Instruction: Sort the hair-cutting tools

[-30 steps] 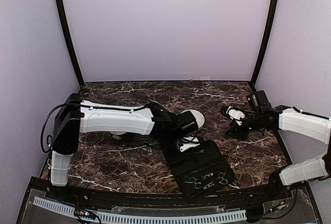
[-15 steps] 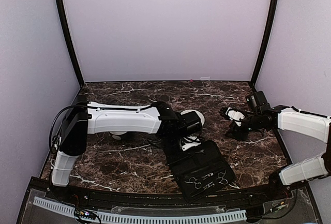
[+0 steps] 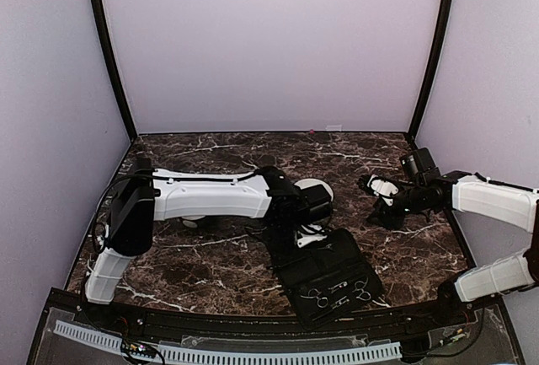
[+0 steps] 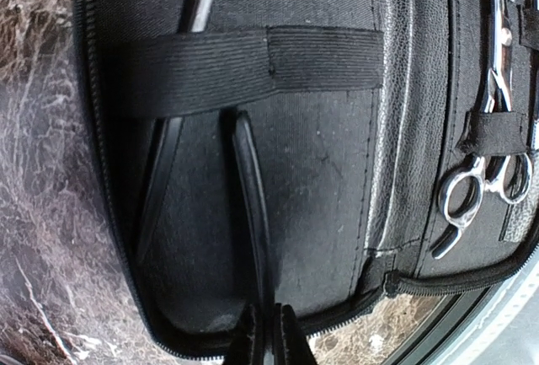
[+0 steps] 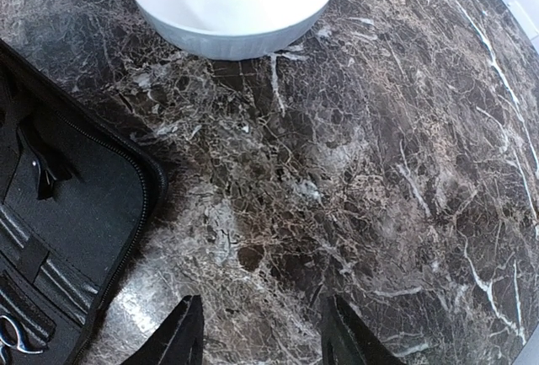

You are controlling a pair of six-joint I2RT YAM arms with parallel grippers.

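The dark marble bench (image 3: 210, 255) holds everything. The long left arm (image 3: 210, 196) has slid a bit more to the right and nearer in the last second, so it now hides more of the white bowl (image 3: 318, 186) behind it. The right arm (image 3: 497, 201) has hardly moved and waits on the right side.

The black case (image 3: 337, 268) lies open at the near middle of the bench. Silver scissors (image 4: 493, 104) sit strapped in its near half. A thin dark tool (image 4: 251, 205) lies in the other half, its top end at a black stretchy strap (image 4: 244, 66).

The left hand (image 4: 269, 340) is now down in the case, pinched tight on the low end of that thin dark tool. The right hand (image 5: 263, 335) is about half open and holds nothing.

It looks like the first tool is about to be pulled out. No tool can be seen in a bowl yet.
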